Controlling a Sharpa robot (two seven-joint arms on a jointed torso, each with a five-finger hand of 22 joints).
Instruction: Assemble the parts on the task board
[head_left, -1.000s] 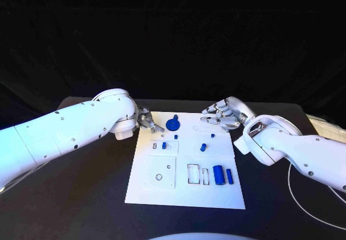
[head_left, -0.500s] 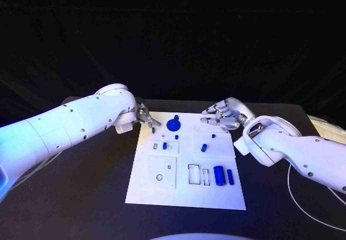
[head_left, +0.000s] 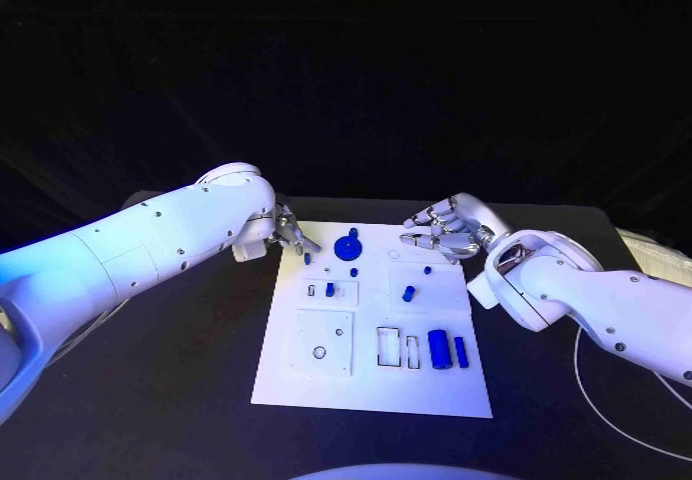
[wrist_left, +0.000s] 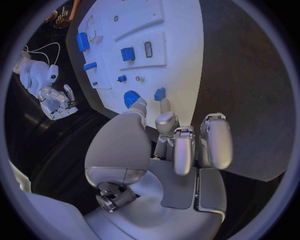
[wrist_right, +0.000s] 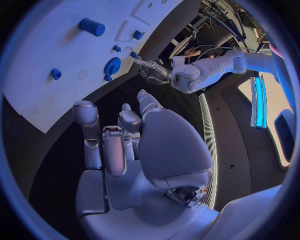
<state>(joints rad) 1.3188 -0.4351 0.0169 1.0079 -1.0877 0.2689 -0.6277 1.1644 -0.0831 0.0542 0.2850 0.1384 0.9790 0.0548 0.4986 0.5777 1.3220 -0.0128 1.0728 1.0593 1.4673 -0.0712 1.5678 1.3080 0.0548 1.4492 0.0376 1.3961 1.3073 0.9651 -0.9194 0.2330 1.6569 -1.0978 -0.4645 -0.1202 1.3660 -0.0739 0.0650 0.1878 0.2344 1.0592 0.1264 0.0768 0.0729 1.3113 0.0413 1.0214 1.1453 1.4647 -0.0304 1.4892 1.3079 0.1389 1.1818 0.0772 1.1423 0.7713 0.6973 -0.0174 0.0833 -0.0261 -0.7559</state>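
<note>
L hand (head_left: 293, 238) at task board's (head_left: 372, 385) far-left corner, empty, just over a small blue part (head_left: 306, 258) on the board. On board, l to r: small blue peg (head_left: 329, 290) in a recess by a slot, blue gear (head_left: 346, 245) at far edge w/ tiny peg (head_left: 352, 273) below, oval piece (head_left: 407, 294) mid-board, tiny peg (head_left: 426, 269) beyond it, 2 blue cylinders (head_left: 437, 349) lying side by side near right edge. Two empty slots beside them. R hand (head_left: 444, 231) off far-right corner, fingers curled, nothing in it. Bare black table (head_left: 159, 380) both sides and near edge.
</note>
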